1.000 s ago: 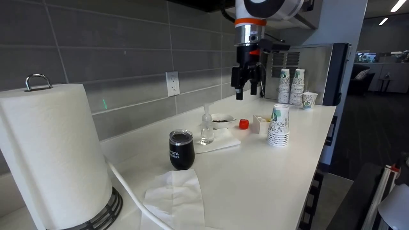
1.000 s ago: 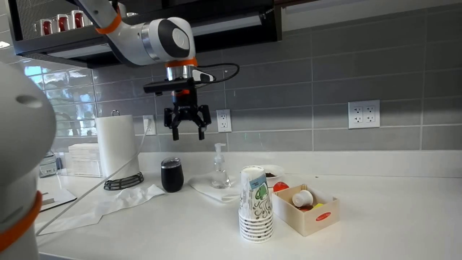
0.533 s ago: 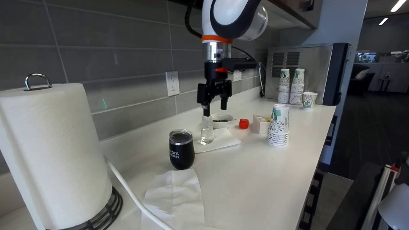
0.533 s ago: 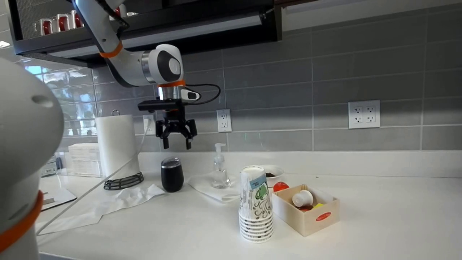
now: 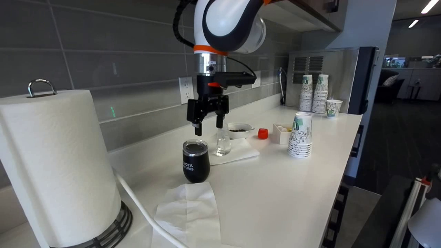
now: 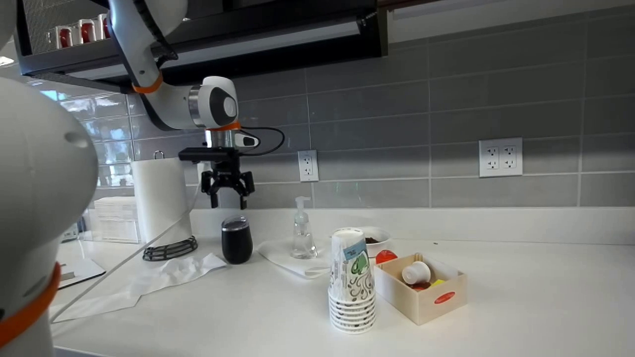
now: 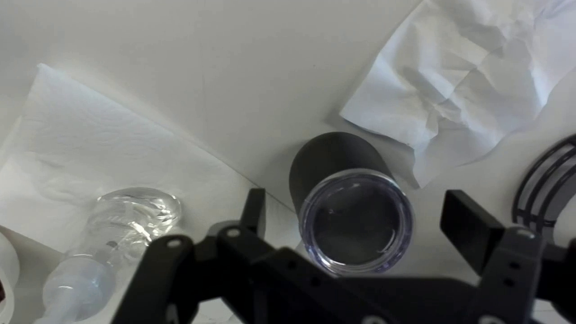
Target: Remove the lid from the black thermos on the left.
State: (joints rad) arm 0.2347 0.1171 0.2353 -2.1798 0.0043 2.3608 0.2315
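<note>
The black thermos (image 5: 196,168) stands upright on the white counter in both exterior views (image 6: 237,247). Its clear, greyish round lid (image 5: 195,146) sits on its mouth, and it also shows in an exterior view (image 6: 235,223). My gripper (image 5: 208,128) is open and empty, pointing down, a little above the lid and apart from it; it also shows in an exterior view (image 6: 228,205). In the wrist view, the lid (image 7: 355,220) appears between the two spread fingers of my gripper (image 7: 353,212), with the thermos side (image 7: 333,155) visible behind it.
A clear pump bottle (image 7: 108,252) on a napkin (image 7: 112,148) stands close beside the thermos. A paper towel roll (image 5: 62,165), a white cable (image 5: 148,213) and crumpled paper (image 5: 193,213) lie on its other side. A paper cup stack (image 6: 352,277) and wooden box (image 6: 421,297) stand farther off.
My gripper has moved down and across, from beyond the pump bottle to above the thermos, staying open. The thermos, lid and other objects have not moved.
</note>
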